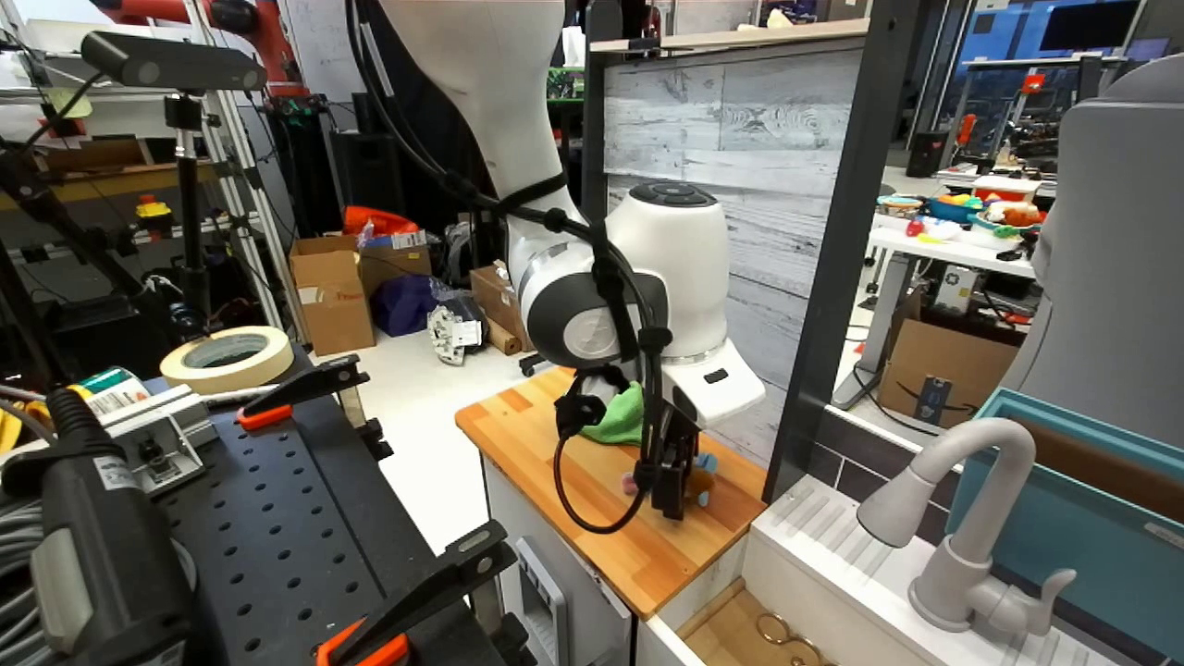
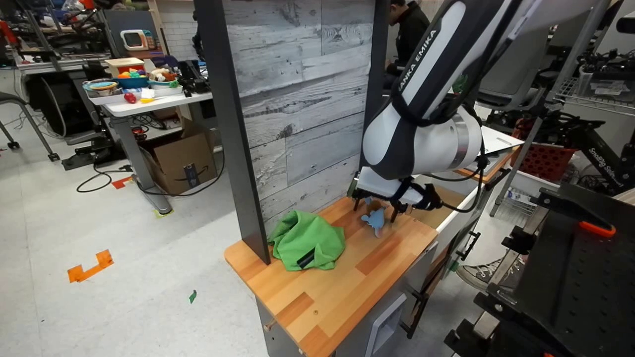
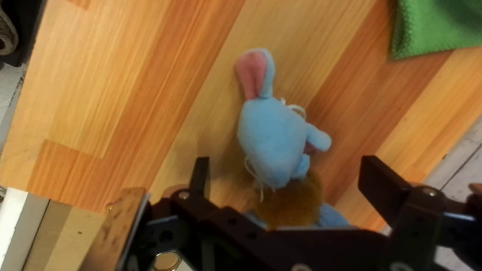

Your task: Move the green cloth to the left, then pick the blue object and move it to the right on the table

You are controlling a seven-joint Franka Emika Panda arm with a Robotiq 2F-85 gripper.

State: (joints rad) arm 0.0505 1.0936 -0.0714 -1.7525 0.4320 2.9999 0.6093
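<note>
Blue-and-brown plush toy (image 3: 278,150) on wooden worktop (image 2: 337,297), near edge closest to grey faucet (image 1: 988,504). My pincer (image 3: 284,163) wide astride it, gripping nothing. For pick-up I'd centre over midsection, descend straight, squeeze gently.

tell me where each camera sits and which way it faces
Wrist view: sits just behind the open hand, facing down at the blue toy; the hand shows along the bottom.
An exterior view: raised near the black workbench and open drawer, facing down at the wooden table; the white arm and partly hidden hand show.
An exterior view: raised off the table end with the green cloth, facing down across it toward the drawer; arm and hand show.
Both exterior views share table, cloth, toy, arm and workbench.
</note>
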